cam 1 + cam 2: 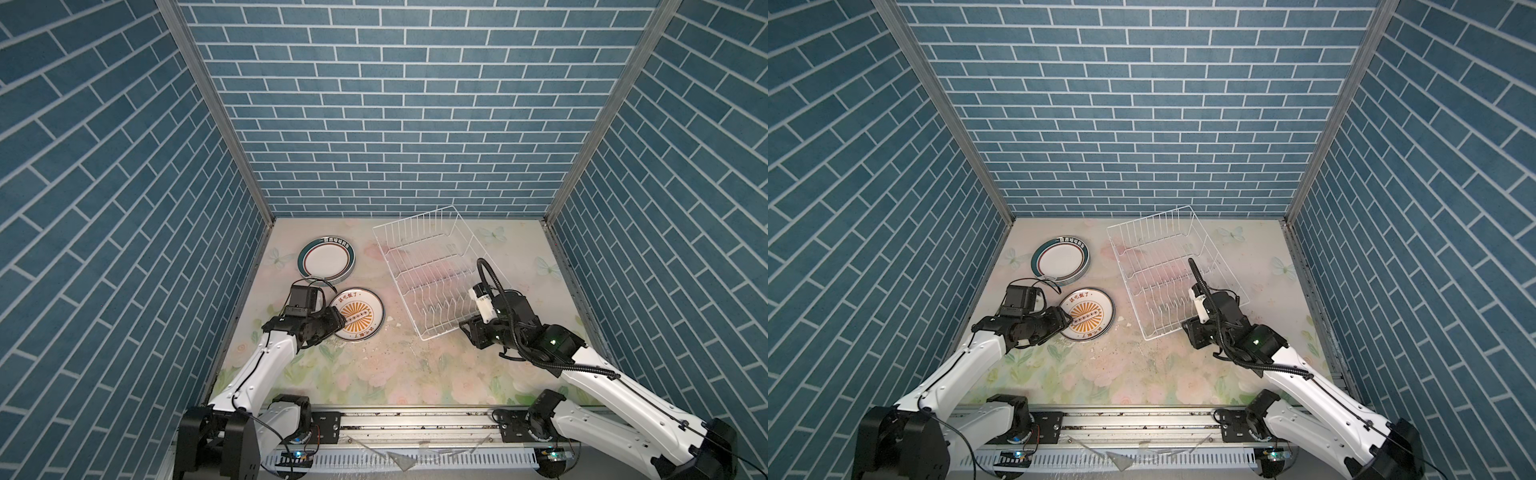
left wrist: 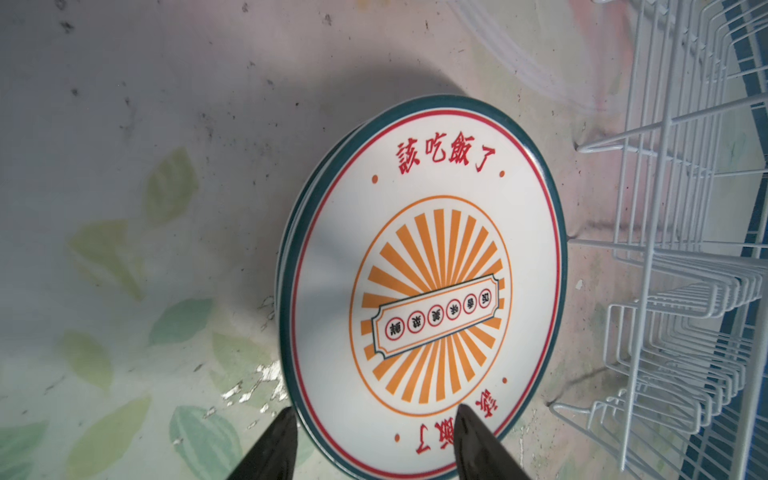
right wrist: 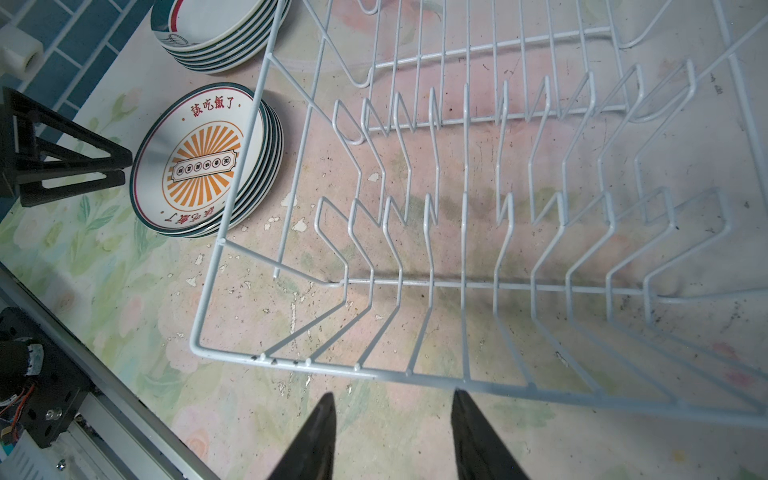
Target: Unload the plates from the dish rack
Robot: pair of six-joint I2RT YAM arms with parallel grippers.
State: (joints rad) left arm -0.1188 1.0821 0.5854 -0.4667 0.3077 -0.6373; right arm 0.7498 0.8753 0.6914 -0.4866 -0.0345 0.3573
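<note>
Well, my left gripper [image 2: 374,413] had its fingers spread apart. One finger was over the top sunburst plate [image 2: 432,307] and one was outside its rim, so the plate's edge sat between them. That plate lay flat on a stack of the same kind on the left side of the table [image 1: 415,374]. A stack of green-rimmed plates [image 1: 326,259] sat just behind it. My right gripper [image 3: 392,392] had its fingers apart over bare table, just beside the near edge of the dish rack [image 3: 231,199]. A strip of bare table ran between the sunburst stack and the rack.
</note>
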